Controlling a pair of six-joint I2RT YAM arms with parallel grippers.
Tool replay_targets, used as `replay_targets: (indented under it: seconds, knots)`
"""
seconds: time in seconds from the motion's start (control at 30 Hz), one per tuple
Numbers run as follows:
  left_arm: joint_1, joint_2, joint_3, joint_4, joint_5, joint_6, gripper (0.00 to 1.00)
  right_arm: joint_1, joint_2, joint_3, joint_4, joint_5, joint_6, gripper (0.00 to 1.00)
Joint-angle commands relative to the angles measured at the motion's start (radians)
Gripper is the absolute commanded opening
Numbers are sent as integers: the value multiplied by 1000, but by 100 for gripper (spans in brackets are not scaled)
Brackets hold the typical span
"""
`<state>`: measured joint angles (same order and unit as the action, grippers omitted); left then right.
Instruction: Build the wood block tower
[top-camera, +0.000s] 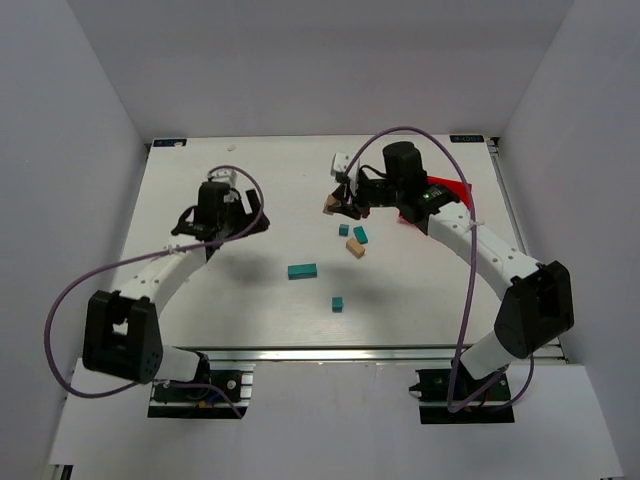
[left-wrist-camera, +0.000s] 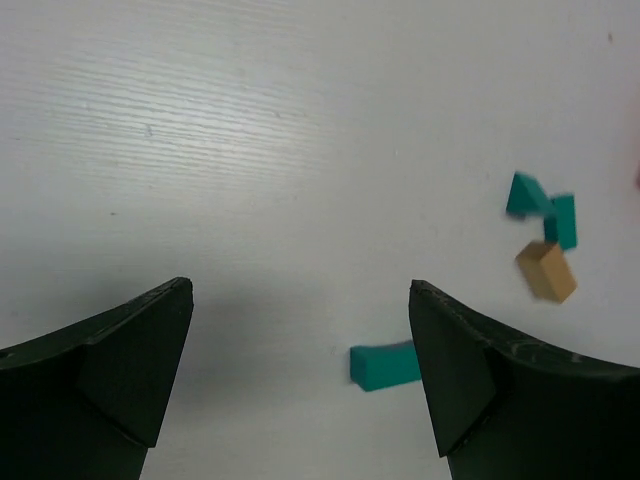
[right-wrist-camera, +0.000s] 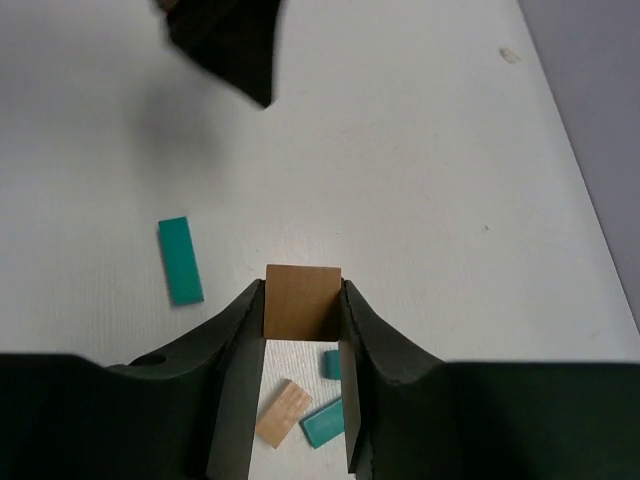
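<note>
Wood blocks lie loose on the white table. My right gripper (top-camera: 338, 206) is shut on a tan bare-wood block (right-wrist-camera: 302, 302) and holds it above the table; the block also shows in the top view (top-camera: 329, 205). Under it lie a second tan block (right-wrist-camera: 284, 412) and two teal blocks (right-wrist-camera: 323, 422), (right-wrist-camera: 331, 363). A long teal block (top-camera: 302, 270) lies in the middle and a small teal cube (top-camera: 338, 303) nearer the front. My left gripper (top-camera: 225, 212) is open and empty over bare table (left-wrist-camera: 300, 290), with the long teal block (left-wrist-camera: 385, 365) beside its right finger.
A red plastic bin (top-camera: 447, 190) sits at the back right behind the right arm. A small white object (top-camera: 341, 160) lies near the back edge. White walls enclose the table on three sides. The left gripper's dark finger (right-wrist-camera: 235, 45) shows at the top of the right wrist view.
</note>
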<state>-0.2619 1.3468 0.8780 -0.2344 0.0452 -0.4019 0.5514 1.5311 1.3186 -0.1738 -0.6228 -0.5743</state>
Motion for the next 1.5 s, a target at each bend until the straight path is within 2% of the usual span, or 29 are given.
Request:
replay_targets:
  seconds: [0.0,0.03,0.13,0.23,0.43,0.57,1.0,1.47]
  knots:
    - [79,93,160,-229,17,-244,98,40,20,10,-93,-150,-246,0]
    - [88,132,170,-253,62,-256,98,54,20,-2,-78,-117,-248,0]
    - [113,130,115,-194,148,-272,98,105,15,-59,-20,-94,-243,0]
    - [133,126,105,-252,9,-275,98,149,41,-67,-30,-100,-243,0]
    - [136,34,23,-203,-30,-281,98,231,149,-27,-55,-34,-203,0]
    - [132,-14,21,-223,-103,-285,98,261,224,-25,-1,66,-136,0]
    - [130,-40,-20,-164,-85,-275,98,294,348,40,57,156,-78,0]
    - [130,-41,-34,-129,-59,-262,98,292,360,19,37,110,-122,1]
